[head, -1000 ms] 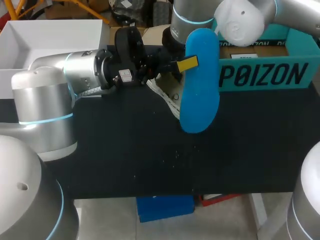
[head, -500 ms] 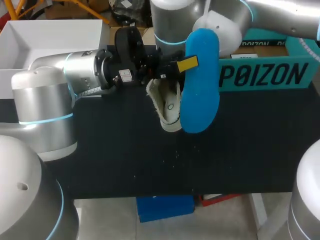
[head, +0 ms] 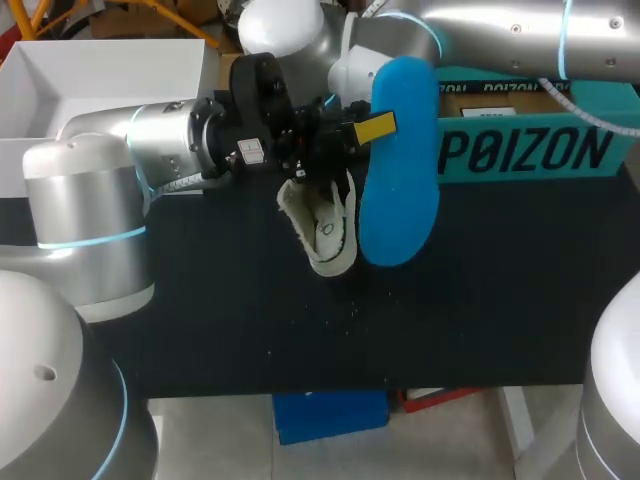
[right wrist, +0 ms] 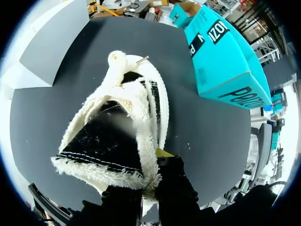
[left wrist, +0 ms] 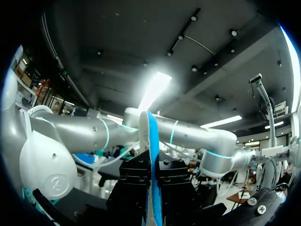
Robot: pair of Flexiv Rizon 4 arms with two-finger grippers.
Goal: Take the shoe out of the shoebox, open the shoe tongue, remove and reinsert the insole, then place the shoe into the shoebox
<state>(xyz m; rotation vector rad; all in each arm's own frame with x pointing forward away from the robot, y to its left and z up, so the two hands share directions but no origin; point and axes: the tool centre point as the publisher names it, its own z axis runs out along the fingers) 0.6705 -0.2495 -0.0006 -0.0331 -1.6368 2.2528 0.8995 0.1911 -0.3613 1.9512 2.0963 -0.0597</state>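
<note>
Tabletop — black, bare | left gripper pinching blue insole | right gripper pinching fleece-lined shoe

From above and behind, our head view looks down on the black table, its side edges out of view. Our left wrist camera tilts upward, very close to the blue foam insole — edge-on there, flat-on from the head. Our right wrist camera faces down, close over the cream fleece-lined shoe; it shares shoe, table and teal cardboard shoebox with the head view.
</note>
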